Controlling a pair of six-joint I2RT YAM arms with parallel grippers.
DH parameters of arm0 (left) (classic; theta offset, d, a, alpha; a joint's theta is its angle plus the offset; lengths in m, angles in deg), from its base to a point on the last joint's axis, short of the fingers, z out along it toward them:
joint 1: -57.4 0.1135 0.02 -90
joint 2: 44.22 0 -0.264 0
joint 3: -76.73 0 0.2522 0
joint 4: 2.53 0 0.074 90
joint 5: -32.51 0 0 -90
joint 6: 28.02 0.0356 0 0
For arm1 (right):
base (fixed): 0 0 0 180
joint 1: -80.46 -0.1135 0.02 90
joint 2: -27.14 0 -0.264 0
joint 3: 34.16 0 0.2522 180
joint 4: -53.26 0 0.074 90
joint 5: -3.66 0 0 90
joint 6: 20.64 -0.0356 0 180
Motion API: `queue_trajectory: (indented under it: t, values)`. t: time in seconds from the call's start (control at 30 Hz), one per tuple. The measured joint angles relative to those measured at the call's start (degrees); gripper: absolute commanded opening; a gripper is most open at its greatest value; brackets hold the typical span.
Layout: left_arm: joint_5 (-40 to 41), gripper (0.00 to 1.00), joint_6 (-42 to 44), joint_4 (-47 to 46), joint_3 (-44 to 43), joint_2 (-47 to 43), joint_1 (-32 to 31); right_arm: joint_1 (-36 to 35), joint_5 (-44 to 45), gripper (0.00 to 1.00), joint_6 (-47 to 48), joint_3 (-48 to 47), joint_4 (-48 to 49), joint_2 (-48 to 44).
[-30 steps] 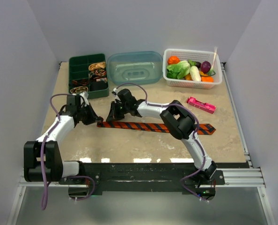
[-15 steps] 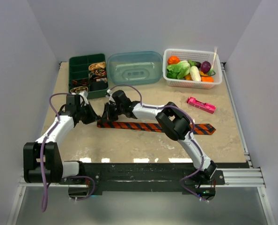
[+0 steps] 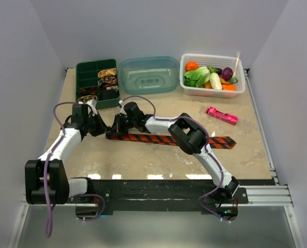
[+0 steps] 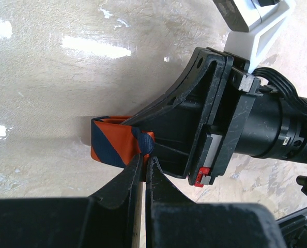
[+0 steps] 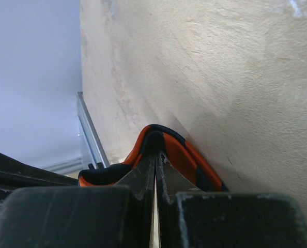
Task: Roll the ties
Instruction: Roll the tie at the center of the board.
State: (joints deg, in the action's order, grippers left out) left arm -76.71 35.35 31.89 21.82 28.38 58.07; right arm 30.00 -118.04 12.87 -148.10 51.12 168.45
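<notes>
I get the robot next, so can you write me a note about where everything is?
Left gripper: shut, pinching the left end of the orange tie.
Right gripper: shut on that same end, with fabric folded over its tips.
Done: small rolled ties sit in the green box.
Left: the orange tie lies mostly flat, with only its end folded. Roll it up.
</notes>
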Motion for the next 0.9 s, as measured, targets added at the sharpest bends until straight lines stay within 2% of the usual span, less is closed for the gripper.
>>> queue_trajectory:
  t: [0.33,0.5,0.9]
  values:
    - [0.5,0.00,0.0,-0.1,0.5,-0.5,0.0,0.3,0.7,0.00,1.9,0.5,-3.0,-0.4]
    - [0.6,0.00,0.0,-0.1,0.8,-0.5,0.0,0.7,1.8,0.00,5.4,0.7,-8.5,-3.0]
    - [0.6,0.00,-0.1,-2.1,1.8,0.7,-1.7,1.4,3.1,0.00,9.3,2.6,-11.9,-7.4]
